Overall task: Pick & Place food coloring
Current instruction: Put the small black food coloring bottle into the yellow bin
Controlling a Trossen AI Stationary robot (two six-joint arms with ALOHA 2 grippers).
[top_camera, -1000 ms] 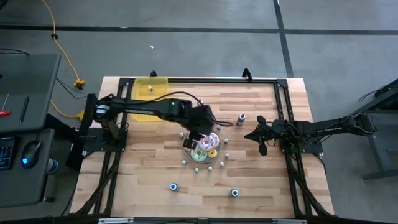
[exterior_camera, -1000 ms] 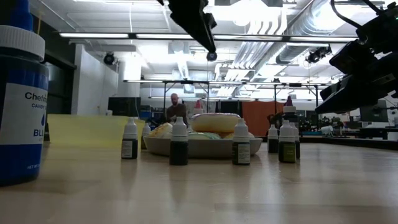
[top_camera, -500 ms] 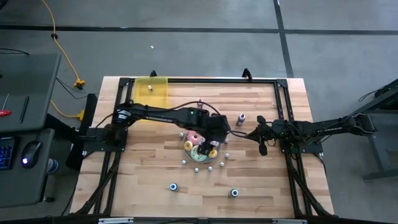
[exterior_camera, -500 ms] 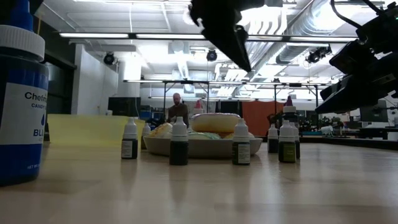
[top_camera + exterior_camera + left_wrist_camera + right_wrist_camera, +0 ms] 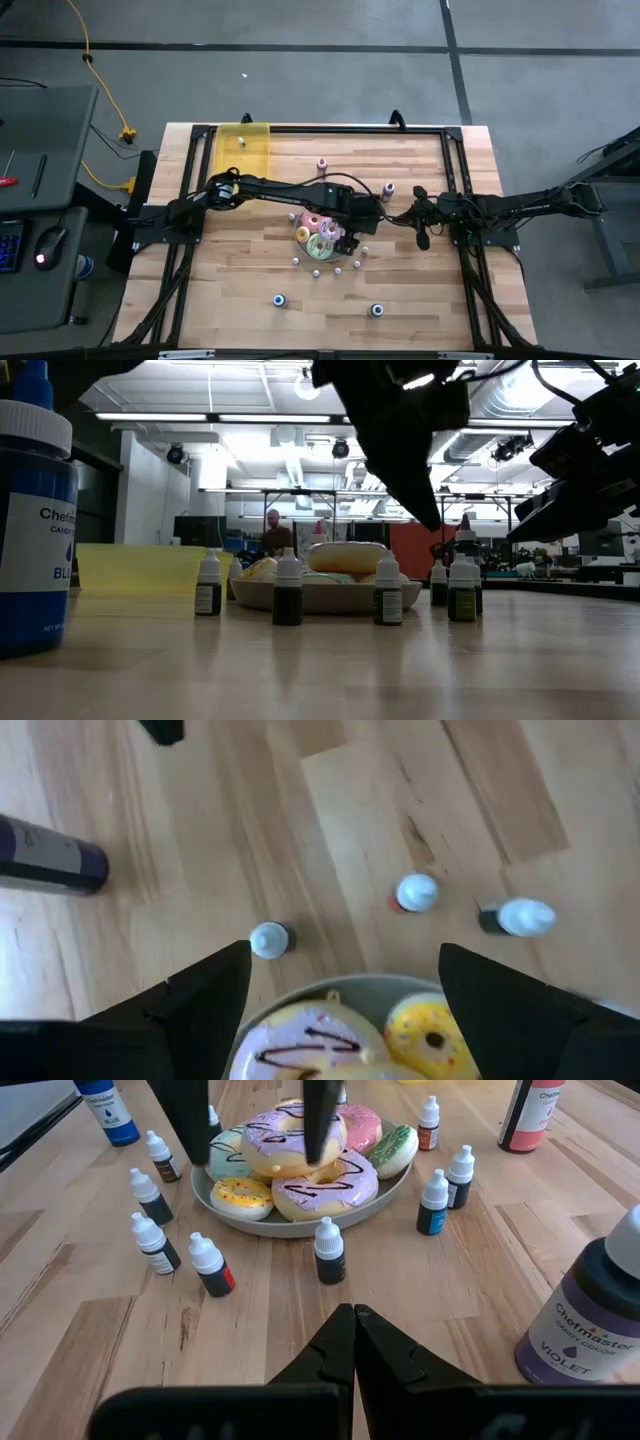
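Several tiny food coloring bottles (image 5: 329, 1251) stand upright on the wood table around a grey plate (image 5: 300, 1221) of frosted doughnuts; in the high view they dot the table around the plate (image 5: 302, 240). My left gripper (image 5: 345, 955) hangs open above the plate's right side, fingers (image 5: 322, 1120) pointing down over the doughnuts and touching nothing. Just beyond its fingertips stand three little bottles (image 5: 416, 892). My right gripper (image 5: 352, 1330) waits shut to the right of the plate (image 5: 420, 215), low over the table.
Larger colouring bottles stand about: a violet one (image 5: 388, 190), a pink one (image 5: 322, 163), and two near the front edge (image 5: 279, 300). A yellow bin (image 5: 245, 148) sits at the far left corner. A black frame (image 5: 330, 128) rims the table.
My left gripper has swung toward the table's right edge, crossing over the plate of doughnuts, and has come down lower above the plate's right side. The bottles and plate have stayed put.
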